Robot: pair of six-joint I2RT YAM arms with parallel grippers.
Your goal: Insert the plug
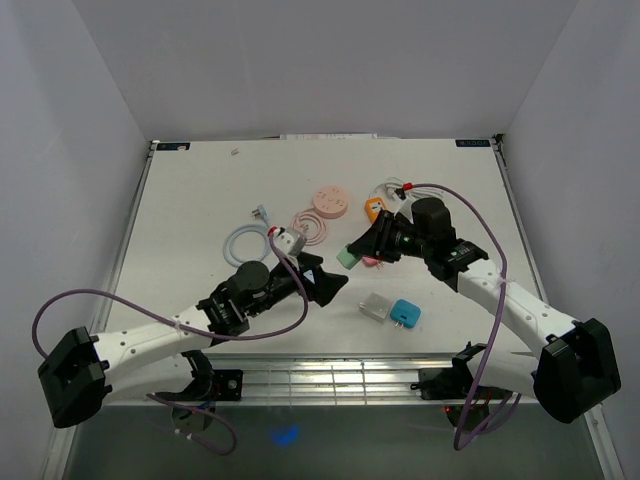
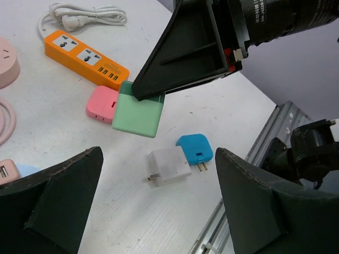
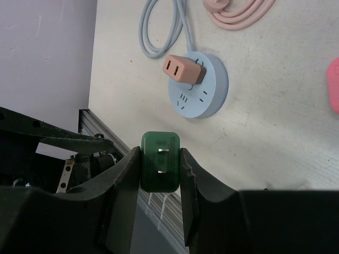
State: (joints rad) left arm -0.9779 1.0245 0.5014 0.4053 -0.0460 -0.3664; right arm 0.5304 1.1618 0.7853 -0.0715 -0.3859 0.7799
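Observation:
The green plug (image 3: 159, 172) is clamped between the fingers of my right gripper (image 3: 160, 153), its two metal prongs facing the wrist camera. From above, the plug (image 1: 346, 258) hangs off the table at mid-table, at the tip of the right gripper (image 1: 353, 252). In the left wrist view the plug (image 2: 136, 112) shows mint green under the right gripper's black fingers (image 2: 185, 53). My left gripper (image 1: 325, 277) stands wide open just left of the plug, with nothing between its fingers (image 2: 63, 185). A round light-blue socket (image 3: 204, 90) with a peach plug (image 3: 183, 70) in it lies beyond.
An orange power strip (image 2: 85, 55) with a white cable, a pink plug (image 2: 101, 103), a white plug (image 2: 168, 165) and a blue plug (image 2: 195, 149) lie on the table. A round pink socket (image 1: 328, 200) and a coiled pink cable (image 1: 312, 225) lie further back. A metal rail (image 1: 330, 380) runs along the near edge.

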